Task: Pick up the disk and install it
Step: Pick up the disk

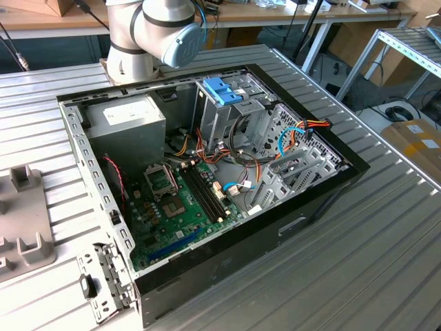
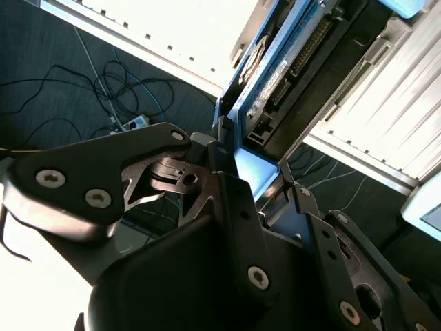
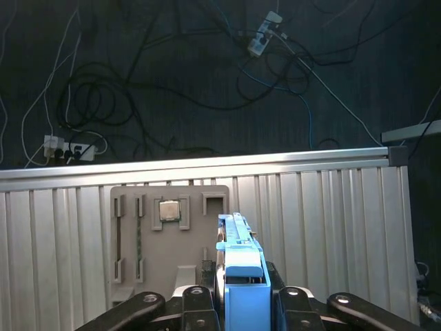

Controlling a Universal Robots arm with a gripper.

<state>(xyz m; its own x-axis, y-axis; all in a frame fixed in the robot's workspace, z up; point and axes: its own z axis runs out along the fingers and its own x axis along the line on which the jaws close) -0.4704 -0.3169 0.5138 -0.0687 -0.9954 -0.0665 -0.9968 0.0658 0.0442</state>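
Clamping the disk (image 3: 238, 241) edge-on between its fingers, the gripper (image 3: 242, 298) hangs above a grey fixture tray (image 3: 155, 276) that lies on the ribbed metal table (image 3: 331, 227). The claw is clenched on the drive's blue carrier. A small square chip (image 3: 169, 210) sits in one of the tray's pockets, just beside the disk's line. Beyond the tray the table ends at a straight rail (image 3: 207, 164). Past it lies dark floor with loose cables (image 3: 103, 96) and a power strip (image 3: 264, 38). Bare ribbed table lies open on both sides of the tray.

The second wrist view adds a row of connector pins (image 2: 303, 48) on the disk's end and the gripper's linkage close up. The exterior view gives the open computer case (image 1: 331, 181) in the middle of the table, closely packed. Inside are a grey power supply (image 1: 127, 121), a motherboard (image 1: 176, 200), and a metal cage (image 1: 224, 121) topped by a blue bracket (image 1: 222, 89). Orange and red wires (image 1: 311, 125) drape across the bays. The arm (image 1: 151, 31) rises behind the case.
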